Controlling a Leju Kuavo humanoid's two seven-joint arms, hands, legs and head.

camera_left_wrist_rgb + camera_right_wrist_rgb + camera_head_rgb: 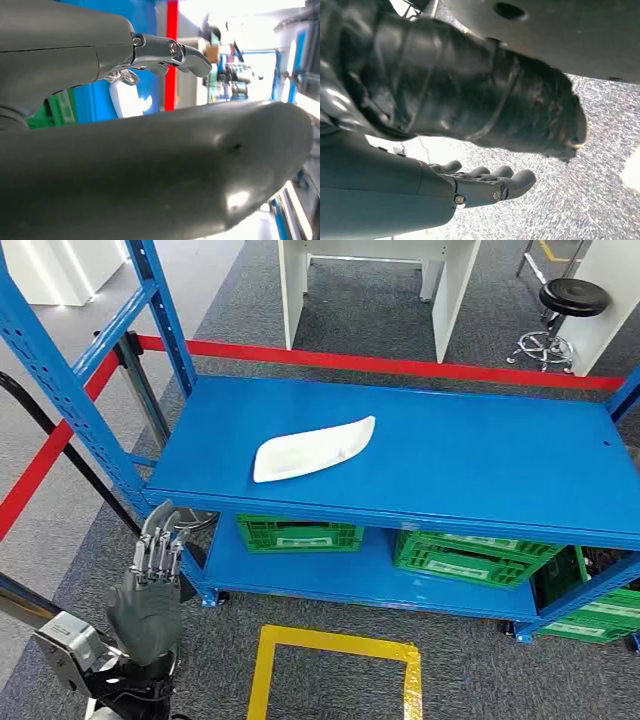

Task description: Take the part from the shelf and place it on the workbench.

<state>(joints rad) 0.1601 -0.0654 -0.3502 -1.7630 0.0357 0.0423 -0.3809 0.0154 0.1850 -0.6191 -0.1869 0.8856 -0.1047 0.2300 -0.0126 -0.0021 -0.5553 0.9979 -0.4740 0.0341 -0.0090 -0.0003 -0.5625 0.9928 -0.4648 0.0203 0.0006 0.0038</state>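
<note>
The long, curved white plastic part [313,450] lies flat on the top deck of the blue metal shelf [468,465], toward the deck's left half and well back from its front edge, with nothing touching it; in the left wrist view the same part [126,100] shows as a pale shape beyond the fingers, against the blue of the shelf. No readable writing can be made out on the part, the shelf or the crates. On the shelf's lower deck stand green slatted plastic crates [302,534], one under the part, one further right, and another at the far right by the floor; what they hold cannot be told from these angles. The robot's left hand [151,585] hangs low at the shelf's front left corner, below the top deck and well apart from the part, its fingers [177,52] stretched straight and side by side, holding nothing. The right hand [482,185] hangs over the grey carpet [599,150], its fingers likewise extended and slightly apart, with nothing in them. A red barrier strip [392,367] runs behind the shelf, and a yellow tape square [336,665] is marked on the carpet in front of it. Beyond the strip stand a white bench [377,285] and a black round stool [573,300] on a chrome base.
</note>
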